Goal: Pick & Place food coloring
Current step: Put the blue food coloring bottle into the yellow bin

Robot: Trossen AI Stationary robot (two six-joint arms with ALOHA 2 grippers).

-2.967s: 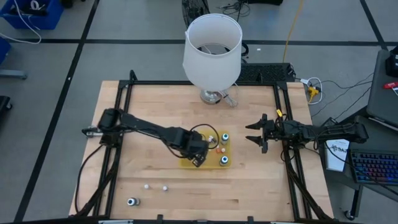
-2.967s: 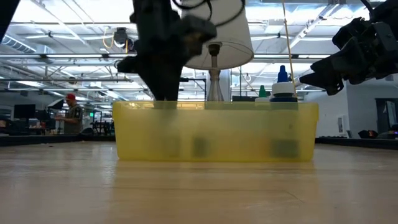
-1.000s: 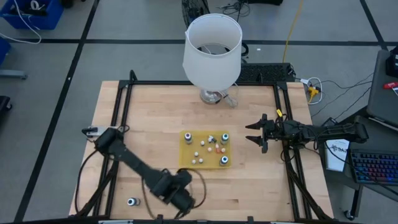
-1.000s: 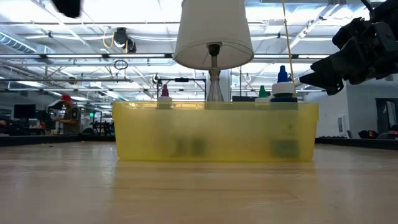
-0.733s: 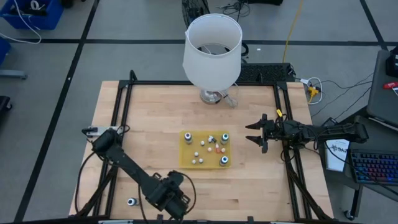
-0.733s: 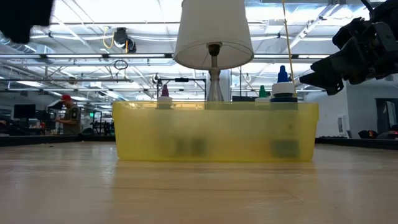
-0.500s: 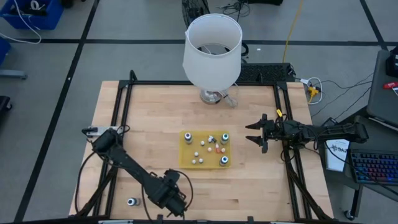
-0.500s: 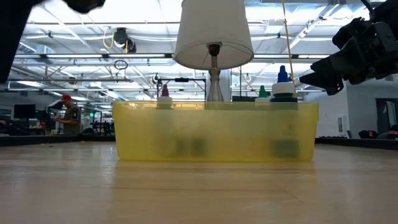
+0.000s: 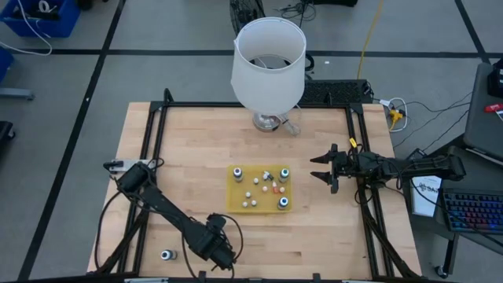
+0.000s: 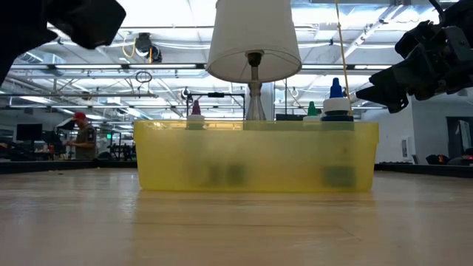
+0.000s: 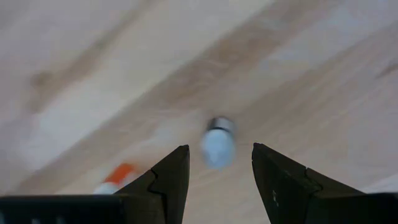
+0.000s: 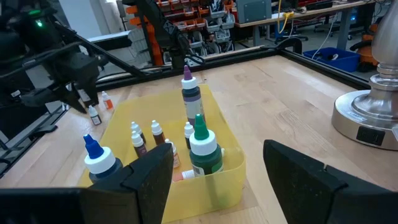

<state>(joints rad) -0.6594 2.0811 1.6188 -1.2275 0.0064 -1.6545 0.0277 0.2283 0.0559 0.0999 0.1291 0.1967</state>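
Two hands apart: left hand (image 11: 214, 180) half-spread above a loose bottle (image 11: 217, 142) near the table's (image 9: 196, 173) front edge, right hand (image 9: 320, 170) wide beside the tray (image 9: 236, 196).

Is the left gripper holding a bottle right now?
No. The left gripper hangs open above a small bottle lying on the table, fingers clear of it.

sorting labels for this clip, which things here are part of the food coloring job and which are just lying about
Part of the job:
- small bottles
- yellow tray
- loose bottles
- left claw

Just lying about:
- lamp
- keyboard
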